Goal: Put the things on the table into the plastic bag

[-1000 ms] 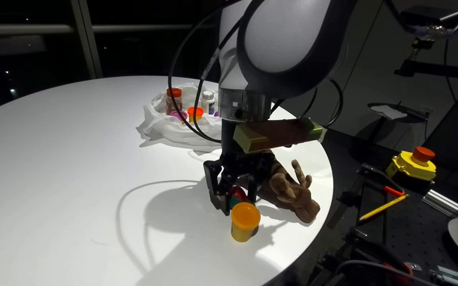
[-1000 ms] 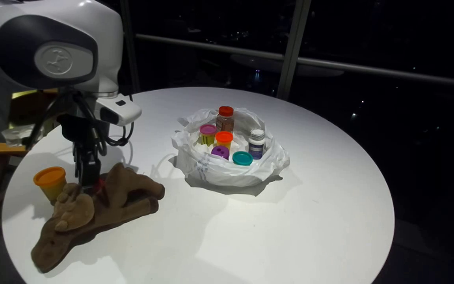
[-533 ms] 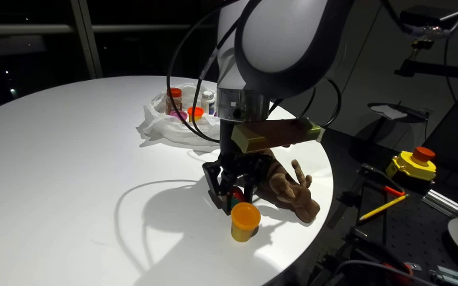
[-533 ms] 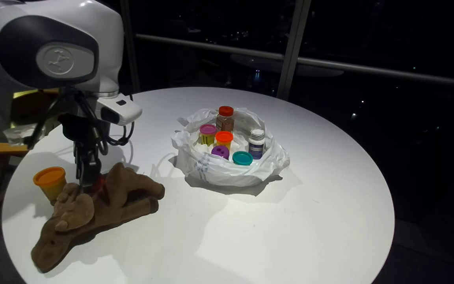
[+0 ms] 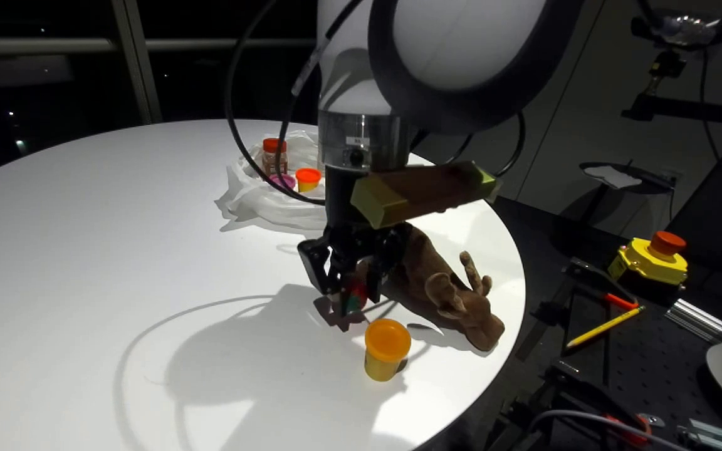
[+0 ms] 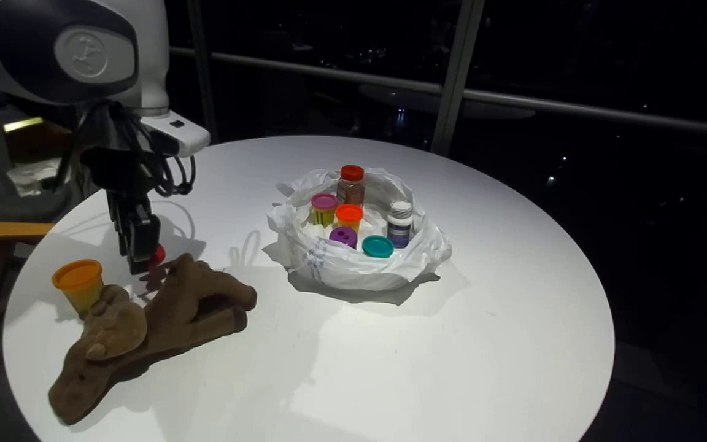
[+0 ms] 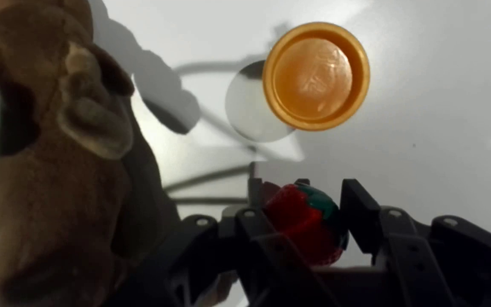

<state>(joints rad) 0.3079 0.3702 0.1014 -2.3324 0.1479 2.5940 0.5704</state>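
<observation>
My gripper [image 5: 355, 300] is shut on a red strawberry [image 7: 296, 217] with green leaves. It holds the strawberry a little above the white table; the strawberry also shows in an exterior view [image 6: 157, 255]. An orange-lidded tub [image 5: 385, 351] stands upright near the table edge, beside the gripper; it also shows in the wrist view [image 7: 313, 83]. A brown plush moose [image 6: 175, 319] lies on its side close to the gripper. The open white plastic bag [image 6: 353, 273] stands on the table, apart from the gripper. In an exterior view the arm hides part of the bag.
The bag holds a red-lidded jar [image 6: 351, 187], a white bottle [image 6: 399, 230], a teal-lidded tub [image 6: 378, 246], a purple piece [image 6: 343, 237] and other tubs. The round white table [image 6: 482, 344] has a near edge by the moose and orange tub. Cables hang by the wrist.
The gripper has risen from the table with the strawberry in it and shifted slightly away from the orange tub. The moose, tub and bag have not moved.
</observation>
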